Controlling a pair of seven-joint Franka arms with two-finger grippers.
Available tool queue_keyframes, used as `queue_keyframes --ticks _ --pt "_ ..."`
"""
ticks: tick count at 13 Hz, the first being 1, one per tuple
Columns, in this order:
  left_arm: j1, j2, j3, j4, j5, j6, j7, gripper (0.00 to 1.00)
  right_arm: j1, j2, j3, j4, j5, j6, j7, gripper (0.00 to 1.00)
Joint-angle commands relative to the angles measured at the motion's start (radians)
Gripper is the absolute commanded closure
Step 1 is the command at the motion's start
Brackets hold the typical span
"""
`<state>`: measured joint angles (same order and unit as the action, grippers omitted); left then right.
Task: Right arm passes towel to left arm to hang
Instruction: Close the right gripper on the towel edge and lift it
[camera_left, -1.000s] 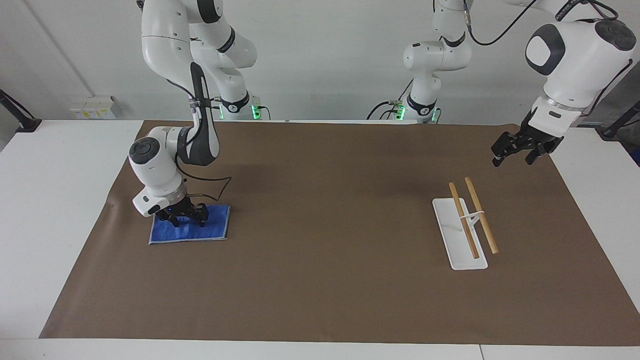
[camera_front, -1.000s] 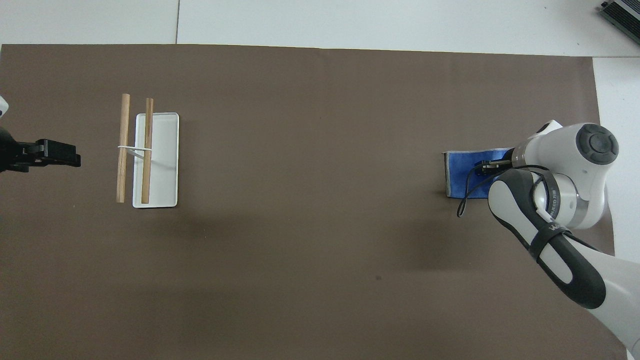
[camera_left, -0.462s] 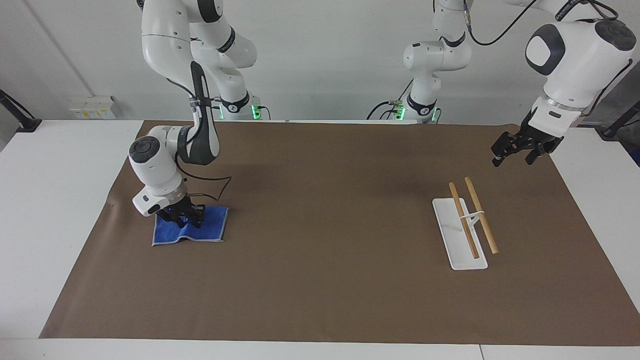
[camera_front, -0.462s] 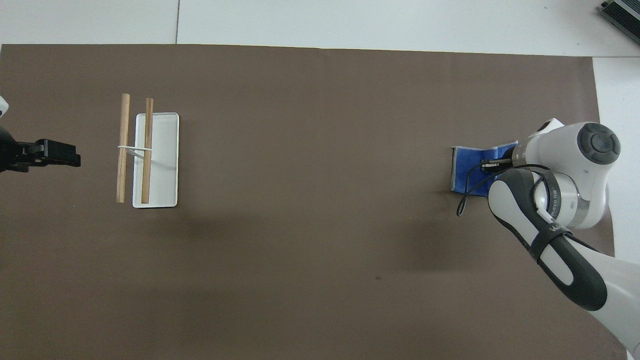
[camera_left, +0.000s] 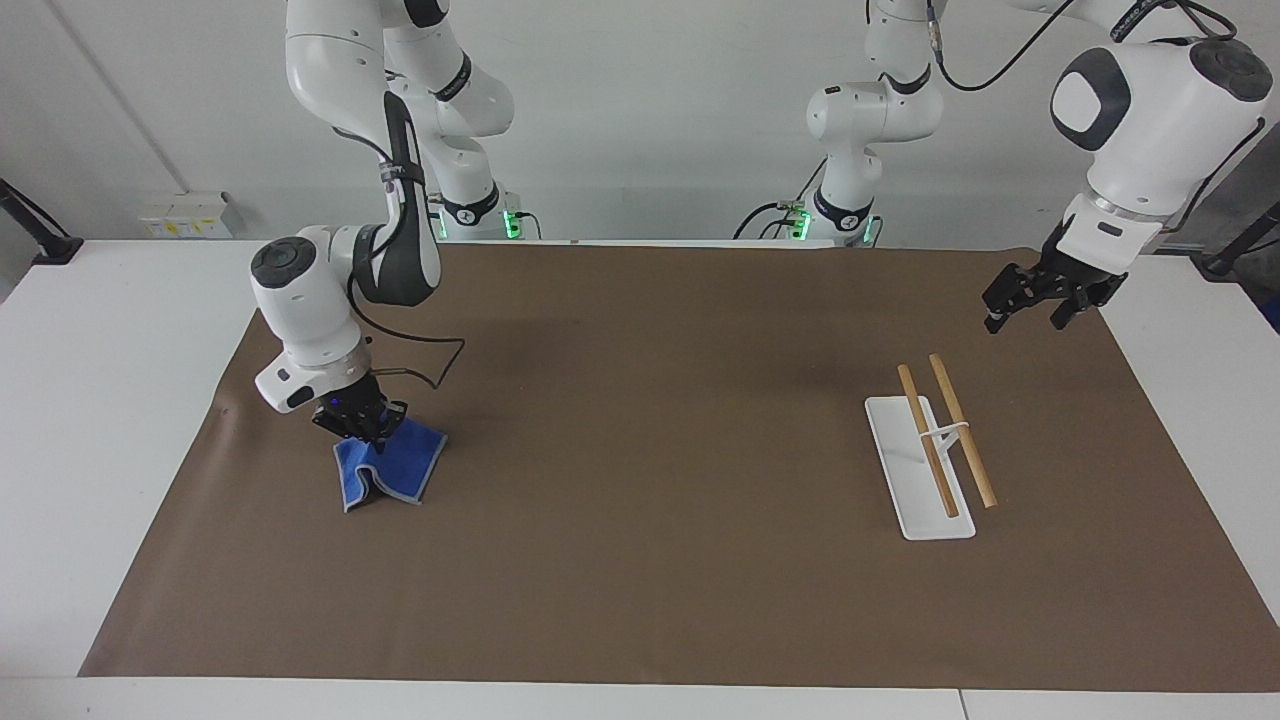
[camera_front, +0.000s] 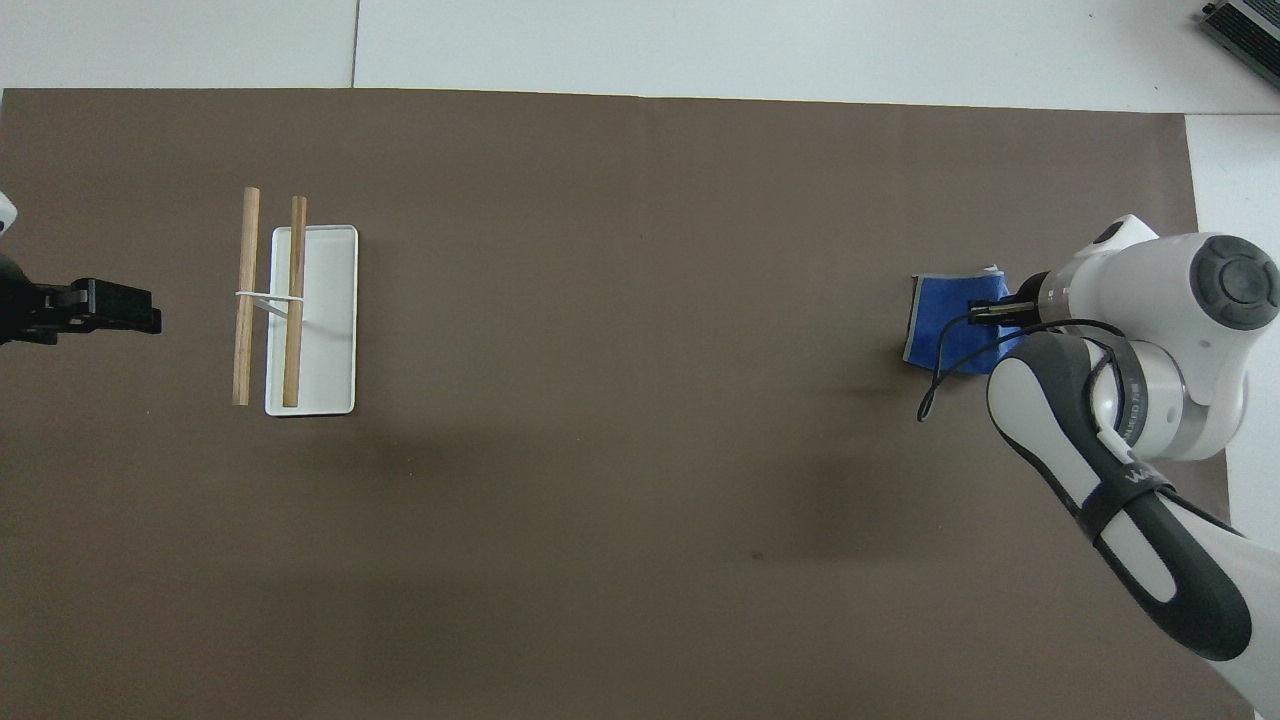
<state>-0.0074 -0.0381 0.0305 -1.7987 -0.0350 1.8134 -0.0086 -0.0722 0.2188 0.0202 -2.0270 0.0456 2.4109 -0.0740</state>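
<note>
Soft cloth towel (camera_left: 390, 470) (matt blue)

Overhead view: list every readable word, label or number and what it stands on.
Right arm, white lettering on its black strap and on its wrist ring: too blurred to read.
Brown mat, towel and rack: no text.
</note>
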Motion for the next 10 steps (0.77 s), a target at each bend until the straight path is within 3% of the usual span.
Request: queue_keyframes --ticks 1,4,6,10 --pt "0.001 -0.014 0.0 -0.008 -0.011 0.006 -0.008 0.0 -0.008 -0.071 0.021 -0.004 0.094 -0.038 -0.026 1.0" --pt "0.001 -0.014 0.0 -0.008 -0.011 0.006 -0.008 0.0 -0.009 -0.133 0.081 0.027 0.134 -0.091 -0.02 1.0" --pt "0.001 -0.014 0.0 -0.008 -0.011 0.006 -0.008 0.0 -0.008 -0.189 0.093 0.027 0.274 -0.144 -0.021 1.0" --pt "0.001 -0.014 0.0 -0.008 -0.011 0.006 -0.008 0.0 -0.008 -0.211 0.138 0.042 0.534 -0.145 -0.021 1.0"
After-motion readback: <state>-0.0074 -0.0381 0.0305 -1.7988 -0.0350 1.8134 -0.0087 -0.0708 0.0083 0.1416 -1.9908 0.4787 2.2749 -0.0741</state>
